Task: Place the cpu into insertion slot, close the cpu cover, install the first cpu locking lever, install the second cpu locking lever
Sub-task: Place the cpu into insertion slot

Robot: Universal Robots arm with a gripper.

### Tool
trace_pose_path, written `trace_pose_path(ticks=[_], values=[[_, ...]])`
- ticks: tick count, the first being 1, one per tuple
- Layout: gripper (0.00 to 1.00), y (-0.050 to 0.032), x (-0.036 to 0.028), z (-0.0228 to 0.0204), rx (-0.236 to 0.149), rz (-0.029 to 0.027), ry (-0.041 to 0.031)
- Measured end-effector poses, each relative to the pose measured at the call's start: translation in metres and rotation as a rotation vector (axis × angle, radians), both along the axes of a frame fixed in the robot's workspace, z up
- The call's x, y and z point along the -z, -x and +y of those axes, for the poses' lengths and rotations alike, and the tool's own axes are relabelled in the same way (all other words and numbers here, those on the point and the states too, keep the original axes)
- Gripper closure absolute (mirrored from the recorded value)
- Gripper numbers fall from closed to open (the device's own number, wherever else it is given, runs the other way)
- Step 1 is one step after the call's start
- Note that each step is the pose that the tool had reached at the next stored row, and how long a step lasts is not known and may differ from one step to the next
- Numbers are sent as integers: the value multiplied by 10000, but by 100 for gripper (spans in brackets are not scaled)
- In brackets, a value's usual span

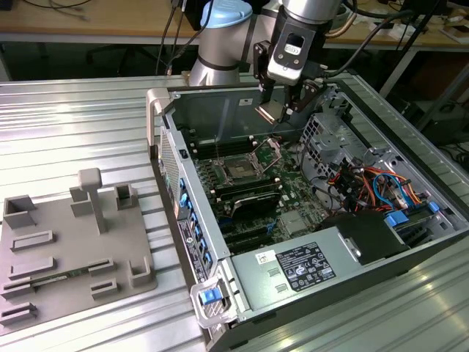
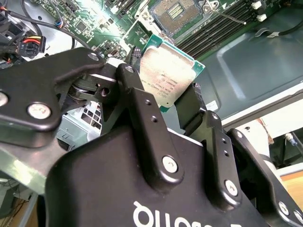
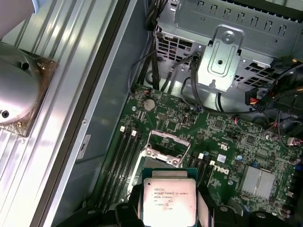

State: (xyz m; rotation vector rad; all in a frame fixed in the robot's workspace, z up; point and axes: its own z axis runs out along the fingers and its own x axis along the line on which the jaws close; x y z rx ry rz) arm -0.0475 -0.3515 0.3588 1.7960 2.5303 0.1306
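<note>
The claw [image 2: 163, 87] was clamped on the cpu [image 2: 169, 79], held in the air above the insertion slot [image 1: 238, 168] and apart from it. Placing looked to be the step in hand, and it would call for lowering the chip square to the slot. Beside the slot the cpu cover [image 1: 272, 150] stood open. Around the slot was an open computer case [image 1: 212, 110] on a ribbed metal table [image 1: 73, 125]. Beyond stood a wooden table [image 1: 110, 18].
</note>
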Motion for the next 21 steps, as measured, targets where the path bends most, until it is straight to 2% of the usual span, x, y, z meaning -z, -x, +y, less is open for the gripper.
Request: trace_pose_path(ticks=[21], values=[[45, 33, 4, 0, 1390, 0, 0]])
